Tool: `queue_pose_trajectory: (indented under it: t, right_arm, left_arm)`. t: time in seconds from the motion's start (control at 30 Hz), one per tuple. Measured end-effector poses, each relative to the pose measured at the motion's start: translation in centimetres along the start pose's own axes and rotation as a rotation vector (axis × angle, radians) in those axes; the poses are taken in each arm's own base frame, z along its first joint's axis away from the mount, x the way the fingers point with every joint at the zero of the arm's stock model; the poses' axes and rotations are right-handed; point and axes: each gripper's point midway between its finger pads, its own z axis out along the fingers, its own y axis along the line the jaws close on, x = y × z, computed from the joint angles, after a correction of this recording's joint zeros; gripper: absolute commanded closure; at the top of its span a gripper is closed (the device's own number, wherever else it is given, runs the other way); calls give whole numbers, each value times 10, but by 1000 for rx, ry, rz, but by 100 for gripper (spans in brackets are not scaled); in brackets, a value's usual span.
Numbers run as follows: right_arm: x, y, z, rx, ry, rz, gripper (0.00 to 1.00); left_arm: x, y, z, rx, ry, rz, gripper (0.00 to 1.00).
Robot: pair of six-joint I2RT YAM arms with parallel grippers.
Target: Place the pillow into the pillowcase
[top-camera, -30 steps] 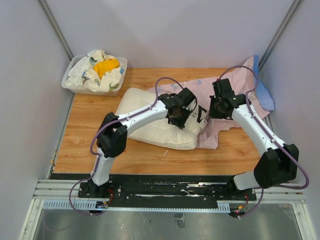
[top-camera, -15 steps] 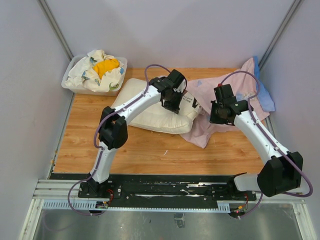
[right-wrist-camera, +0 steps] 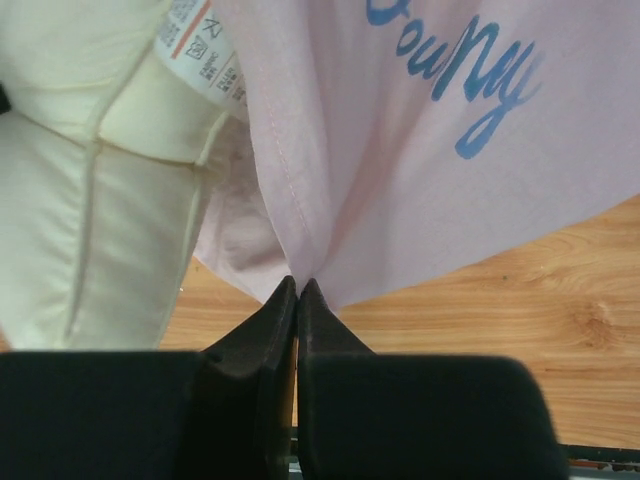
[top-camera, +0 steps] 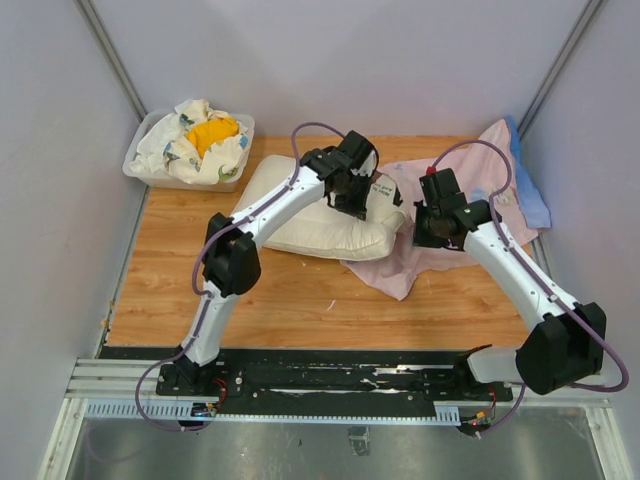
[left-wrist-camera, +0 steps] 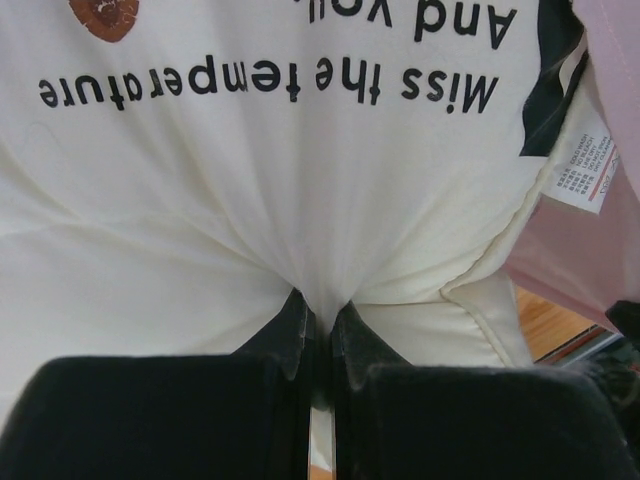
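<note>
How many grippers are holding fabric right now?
2. The left gripper is pinched on the pillow; the right gripper is pinched on the pillowcase just right of the pillow.

Lettering on the pillow (left-wrist-camera: pixel 250 200) is cropped at the top edge

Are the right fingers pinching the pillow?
No, the right fingers clamp a fold of the pink pillowcase; the pillow lies beside it.

Cream-white pillow (top-camera: pixel 310 225), plump, with brown bear face and black lettering, lying across the middle of the table (top-camera: pixel 200 270), right end pinched up. Crumpled pillowcase (top-camera: pixel 400 262) touching that end, pale pink side out with blue script, blue edge at far right.
</note>
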Motion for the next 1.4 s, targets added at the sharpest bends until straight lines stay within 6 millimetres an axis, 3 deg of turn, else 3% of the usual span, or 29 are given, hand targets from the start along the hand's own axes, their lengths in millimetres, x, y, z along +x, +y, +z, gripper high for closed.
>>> queue_pose_trajectory:
  t: [0.23,0.33,0.53,0.8,1.17,1.4]
  right_arm:
    - [0,9,-1,-17,1,-15,99]
    - [-8,13,-4,-27,-14,-16,99]
    - [-17,28,-5,-55,-23,-36,99]
    - [0,64,-3,-114,15,-125,99]
    - [-1,69,-16,-141,-13,-129,99]
    - [2,75,-18,-158,-11,-145,99]
  left_arm:
    - [14,5,40,-12,58,-33,100]
    - [12,4,48,-8,59,-47,100]
    - [-2,-2,46,4,21,-69,100]
    - [-13,5,50,11,5,-125,100]
    - [-28,40,52,8,-16,-204,100]
    - [-35,44,48,11,-33,-221,100]
